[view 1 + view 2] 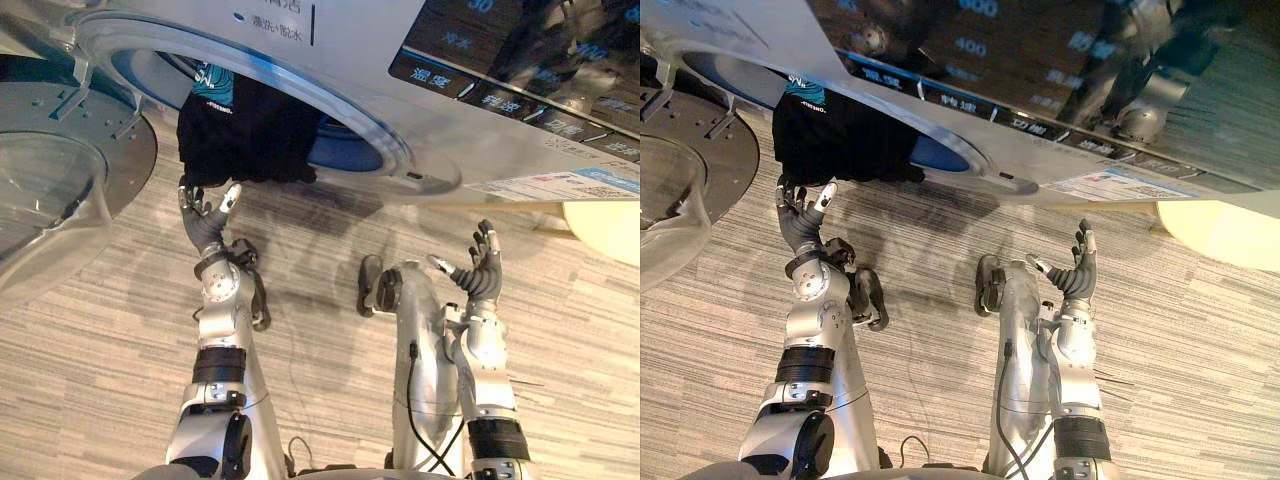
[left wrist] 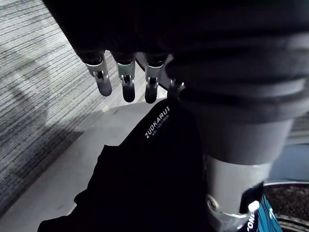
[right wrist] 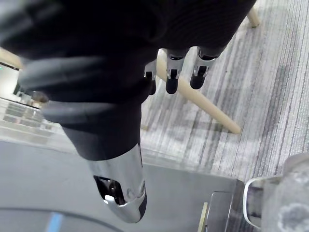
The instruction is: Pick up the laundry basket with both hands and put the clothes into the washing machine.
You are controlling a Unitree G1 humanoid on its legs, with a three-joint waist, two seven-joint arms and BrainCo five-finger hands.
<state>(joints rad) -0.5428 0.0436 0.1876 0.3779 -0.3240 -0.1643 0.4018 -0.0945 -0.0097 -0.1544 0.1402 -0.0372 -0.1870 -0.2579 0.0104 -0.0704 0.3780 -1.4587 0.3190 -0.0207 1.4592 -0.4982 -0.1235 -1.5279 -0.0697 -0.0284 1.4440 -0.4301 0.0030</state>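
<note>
At the round drum opening (image 1: 345,140) of the silver-grey front-loading washing machine (image 1: 360,50), a black cloth garment with a teal printed patch (image 1: 245,130) hangs half out over the opening's lower rim, its upper part inside the drum. Just beneath the opening, the left hand (image 1: 205,222) is raised with its palm turned inward and down, at the garment's hanging hem. Its fingers (image 2: 127,82) are straight and spread, curled round nothing. The fingertips reach the hem, though I cannot tell whether they actually touch the cloth. To the right of the opening, below the machine's dark glossy control panel (image 1: 520,80), the right hand (image 1: 482,272) is held up well apart from the garment, with loose, uncurled fingers (image 3: 173,72) and nothing in it. Left of the opening, the machine's round glass-and-metal door (image 1: 60,170) stands swung wide. Below the opening lies grey striped carpet floor (image 1: 100,340). Far right of the opening, past the panel, sits a pale yellow rounded object (image 1: 605,230); I cannot tell what it is.
</note>
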